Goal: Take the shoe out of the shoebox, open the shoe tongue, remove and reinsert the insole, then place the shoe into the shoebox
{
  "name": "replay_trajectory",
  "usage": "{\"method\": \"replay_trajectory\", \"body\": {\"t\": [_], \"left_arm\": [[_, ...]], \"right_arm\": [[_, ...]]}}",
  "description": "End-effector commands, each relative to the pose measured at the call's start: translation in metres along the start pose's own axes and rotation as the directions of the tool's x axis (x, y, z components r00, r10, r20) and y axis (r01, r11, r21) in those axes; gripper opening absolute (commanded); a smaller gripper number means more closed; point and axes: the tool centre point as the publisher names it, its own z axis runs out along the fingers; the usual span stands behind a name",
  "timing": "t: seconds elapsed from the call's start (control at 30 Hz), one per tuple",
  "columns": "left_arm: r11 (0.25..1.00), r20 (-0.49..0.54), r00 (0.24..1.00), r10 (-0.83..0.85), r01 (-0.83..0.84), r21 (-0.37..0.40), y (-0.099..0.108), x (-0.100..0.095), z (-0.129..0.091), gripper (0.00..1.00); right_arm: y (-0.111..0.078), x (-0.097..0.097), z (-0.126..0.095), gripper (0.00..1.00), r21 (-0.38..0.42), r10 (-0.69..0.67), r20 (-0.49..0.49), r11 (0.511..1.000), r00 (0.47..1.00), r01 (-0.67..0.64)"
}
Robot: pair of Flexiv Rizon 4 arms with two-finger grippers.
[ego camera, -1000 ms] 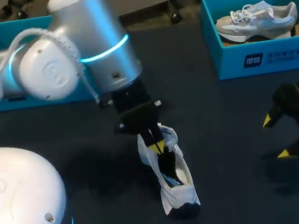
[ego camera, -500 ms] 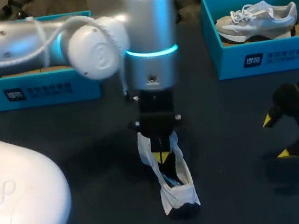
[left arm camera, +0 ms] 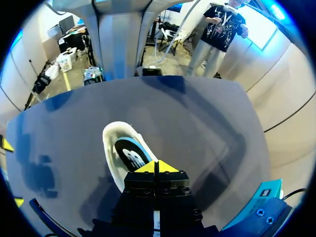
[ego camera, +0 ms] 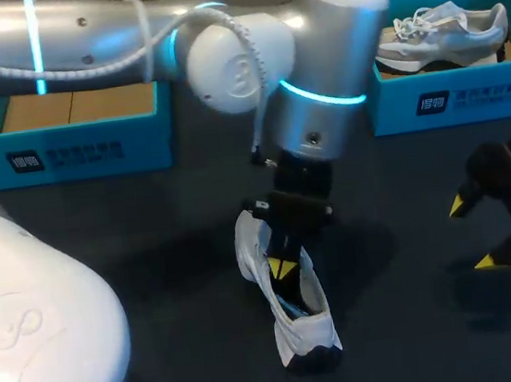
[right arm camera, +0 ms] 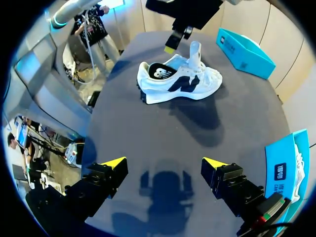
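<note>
A white shoe [ego camera: 294, 312] with dark side marks [right arm camera: 180, 81] lies on the dark table, its tongue [right arm camera: 195, 53] pulled upright. A black insole [left arm camera: 131, 154] with a blue edge lies inside it. My left gripper [ego camera: 282, 267] hangs just over the shoe's opening, beside the tongue, its yellow tips [left arm camera: 157, 167] shut together with nothing seen between them. In the right wrist view it [right arm camera: 170, 47] stands a little above the insole [right arm camera: 158, 71]. My right gripper [right arm camera: 163, 163] stands wide open near the table's right edge [ego camera: 473, 232], well clear of the shoe.
A blue shoebox [ego camera: 72, 143] with a bare cardboard floor stands at the back left. A second blue shoebox [ego camera: 450, 102] at the back right holds another pale shoe [ego camera: 437, 34]. My left arm's big silver joint [ego camera: 314, 63] hangs over the table's middle.
My left arm's wrist and elbow have swung to the right, uncovering the left shoebox, while its shut gripper stayed over the shoe's opening. The right arm has not moved.
</note>
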Motion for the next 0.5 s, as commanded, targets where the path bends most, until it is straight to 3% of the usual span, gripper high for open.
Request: {"method": "replay_trajectory", "body": {"t": [0.03,0.5], "left_arm": [[1.000,-0.106,0.994,0.007,-0.007,0.005,0.008,-0.010,0.013,0.00],[0.999,-0.033,0.999,0.020,-0.019,0.037,0.012,-0.009,0.046,0.00]], "right_arm": [[0.000,0.001,0.001,1.00,0.003,0.001,0.002,1.000,1.000,-0.001],[0.000,0.001,0.001,1.00,0.003,0.001,0.002,1.000,1.000,-0.001]]}}
